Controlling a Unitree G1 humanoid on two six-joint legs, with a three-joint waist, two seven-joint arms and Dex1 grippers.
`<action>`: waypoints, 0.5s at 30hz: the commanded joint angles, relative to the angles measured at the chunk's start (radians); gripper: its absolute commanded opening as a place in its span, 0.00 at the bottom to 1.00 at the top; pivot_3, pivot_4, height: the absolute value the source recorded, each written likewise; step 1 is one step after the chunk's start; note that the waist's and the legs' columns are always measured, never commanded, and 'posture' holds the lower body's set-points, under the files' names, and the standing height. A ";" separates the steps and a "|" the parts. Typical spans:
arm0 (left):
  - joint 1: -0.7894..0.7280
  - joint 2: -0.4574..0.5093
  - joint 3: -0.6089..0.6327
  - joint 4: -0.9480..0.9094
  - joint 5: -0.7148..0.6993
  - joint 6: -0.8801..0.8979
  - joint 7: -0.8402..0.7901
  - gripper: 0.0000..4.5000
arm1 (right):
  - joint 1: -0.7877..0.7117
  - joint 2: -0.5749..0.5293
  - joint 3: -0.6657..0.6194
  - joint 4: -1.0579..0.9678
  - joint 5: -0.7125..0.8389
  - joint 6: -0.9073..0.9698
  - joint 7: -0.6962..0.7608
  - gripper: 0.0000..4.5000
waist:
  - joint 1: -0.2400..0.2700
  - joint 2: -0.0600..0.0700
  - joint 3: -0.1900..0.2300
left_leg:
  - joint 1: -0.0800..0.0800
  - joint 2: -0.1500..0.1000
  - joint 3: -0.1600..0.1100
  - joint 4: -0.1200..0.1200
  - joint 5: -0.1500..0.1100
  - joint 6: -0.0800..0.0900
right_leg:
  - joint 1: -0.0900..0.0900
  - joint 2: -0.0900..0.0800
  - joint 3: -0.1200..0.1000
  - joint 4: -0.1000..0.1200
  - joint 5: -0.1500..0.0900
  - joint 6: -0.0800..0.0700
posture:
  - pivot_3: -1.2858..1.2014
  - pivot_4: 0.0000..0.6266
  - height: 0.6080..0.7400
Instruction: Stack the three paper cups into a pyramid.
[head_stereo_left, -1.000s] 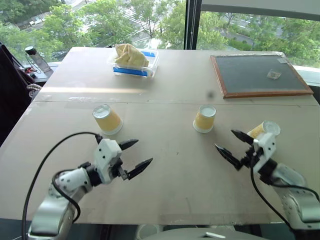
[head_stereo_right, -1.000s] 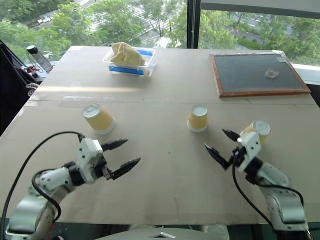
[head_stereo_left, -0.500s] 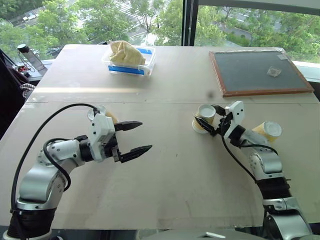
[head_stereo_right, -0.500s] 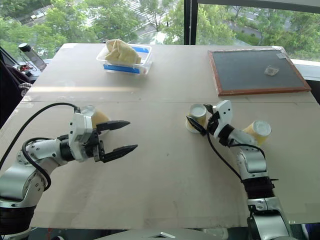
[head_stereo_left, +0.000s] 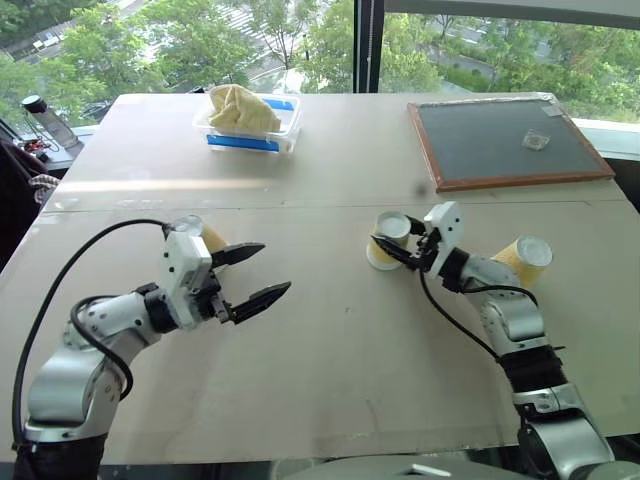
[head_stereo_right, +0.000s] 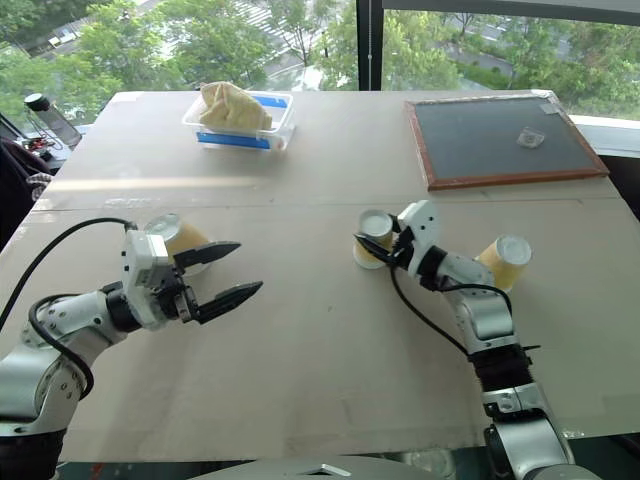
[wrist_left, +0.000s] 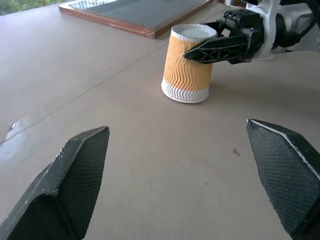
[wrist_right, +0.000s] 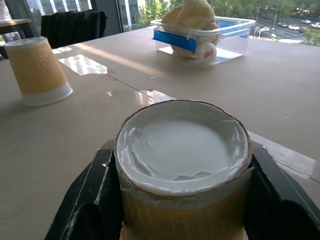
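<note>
While the left gripper (head_stereo_left: 252, 273) hovers with fingers wide near the left cup (head_stereo_right: 180, 241), the right gripper (head_stereo_left: 399, 247) pinches the upside-down middle cup (wrist_left: 189, 63), light, thin-walled and easily crushed, best held gently around its ribbed sides.

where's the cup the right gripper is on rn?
The middle cup stands upside down near the table's centre in the head views, between the right gripper's fingers, below the framed board, with another cup on its right.
</note>
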 joint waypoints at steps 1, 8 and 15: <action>0.035 -0.005 0.061 -0.057 -0.014 -0.021 0.017 1.00 | -0.073 0.044 0.032 0.051 -0.037 -0.034 -0.010 0.48 | 0.000 0.000 0.000 | 0.000 0.000 0.000 0.000 0.000 0.000 | 0.000 0.000 0.000 0.000 0.000 0.000 | 0.52 0.24 1.00; 0.058 -0.006 0.085 -0.072 -0.017 -0.022 0.027 1.00 | -0.167 0.104 0.046 0.176 -0.074 -0.050 -0.008 0.88 | 0.005 0.000 0.000 | 0.000 -0.002 -0.001 0.000 0.001 -0.001 | 0.000 -0.001 0.000 0.001 0.000 0.000 | 0.52 0.24 1.00; 0.025 0.022 0.083 -0.090 -0.051 0.012 0.011 1.00 | -0.078 -0.026 0.029 -0.061 -0.069 0.023 0.032 0.99 | 0.007 0.000 0.000 | -0.001 -0.002 -0.002 0.000 0.001 -0.001 | 0.000 -0.002 -0.001 0.000 0.000 0.000 | 0.52 0.24 1.00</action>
